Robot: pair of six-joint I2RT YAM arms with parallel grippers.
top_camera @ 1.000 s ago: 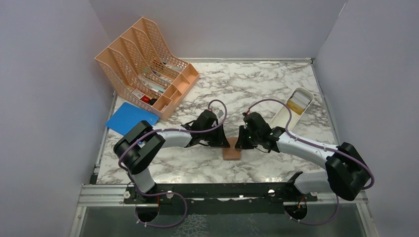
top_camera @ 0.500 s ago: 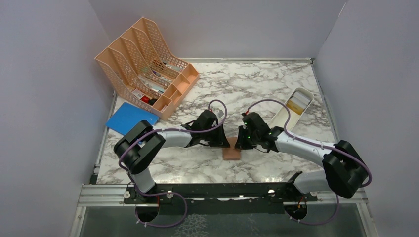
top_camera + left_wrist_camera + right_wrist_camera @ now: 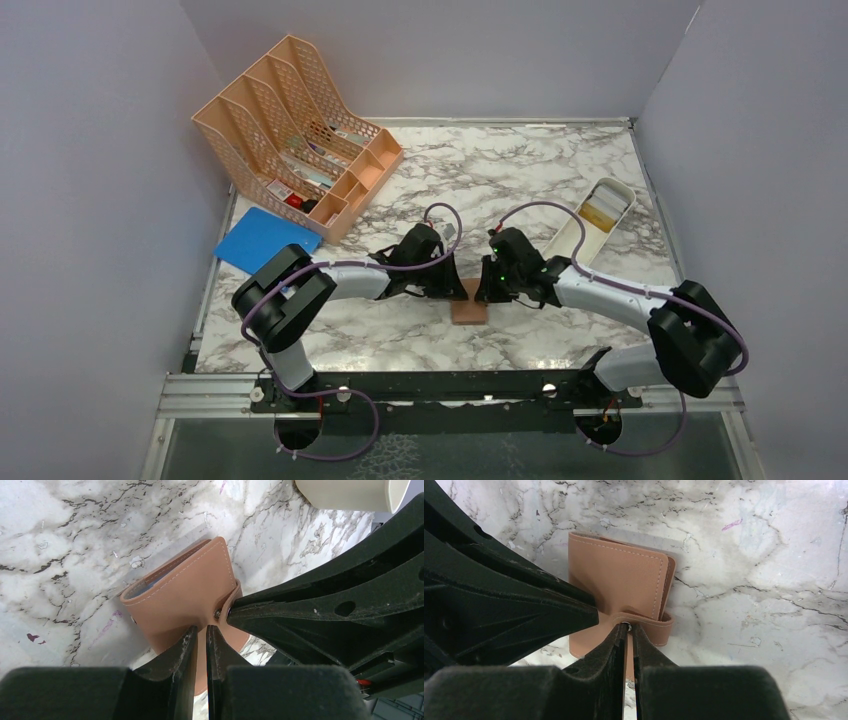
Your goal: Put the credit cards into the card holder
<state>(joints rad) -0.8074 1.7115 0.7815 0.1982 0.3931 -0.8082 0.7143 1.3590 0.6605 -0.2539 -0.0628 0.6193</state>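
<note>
There is one pinkish-tan leather-like folding wallet (image 3: pixel 468 312), one marble-patterned table (image 3: pixel 520 170), one peach mesh file organiser (image 3: pixel 290 120), one flat blue folder (image 3: pixel 262 242) and one white oblong plastic tray (image 3: pixel 572 240). The tray holds what looks like two thin cards (image 3: pixel 604 213), one yellowish-gold and one whitish-grey, though they show too small to count with certainty. The white-and-black robot arms number two: the left arm (image 3: pixel 345 272) and the right arm (image 3: pixel 610 290).

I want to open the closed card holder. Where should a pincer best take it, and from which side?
Probably the snap tab, from the edge it wraps around: it is the only thin flap standing off the flat card holder.
</note>
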